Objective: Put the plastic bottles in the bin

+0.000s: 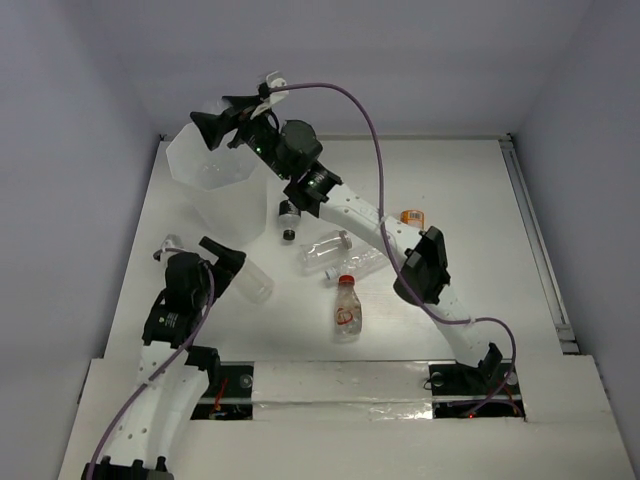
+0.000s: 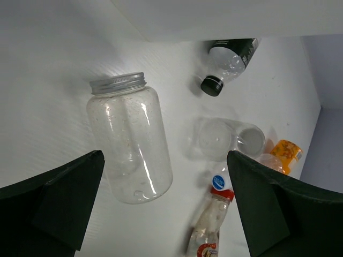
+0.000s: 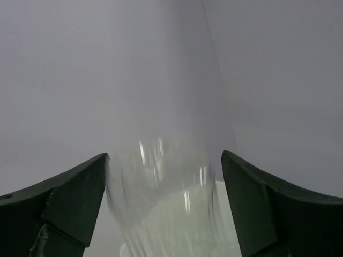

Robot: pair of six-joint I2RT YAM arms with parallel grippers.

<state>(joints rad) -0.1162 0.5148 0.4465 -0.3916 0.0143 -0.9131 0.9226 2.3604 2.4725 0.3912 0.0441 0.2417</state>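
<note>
Clear plastic mostly lies outside the bin point(image 1: 205, 182). Farthest short of it is the red-capped bottle point(image 1: 347, 305). Closer in, a silver-lidded jar point(image 1: 256, 283) sits under the spread, empty left gripper point(image 2: 165, 159), and a black-capped bottle point(image 1: 288, 215) lies beside the bin. Over its rim the right gripper point(image 3: 165, 158) stands wide around a blurred clear bottle point(image 3: 166, 214); I cannot tell whether it grips.

Lab robot cell: white table point(image 1: 480, 260), bare grey walls point(image 1: 400, 60).

The left claw point(image 2: 165, 158) gapes wide above the white table point(image 2: 48, 80), and a silver-lidded clear jar point(image 2: 131, 144) lies between its fingers. Beyond lie a black-capped bottle point(image 2: 229, 61), a clear bottle point(image 2: 230, 138), an orange bottle point(image 2: 286, 152) and a red-capped bottle point(image 2: 210, 217).
</note>
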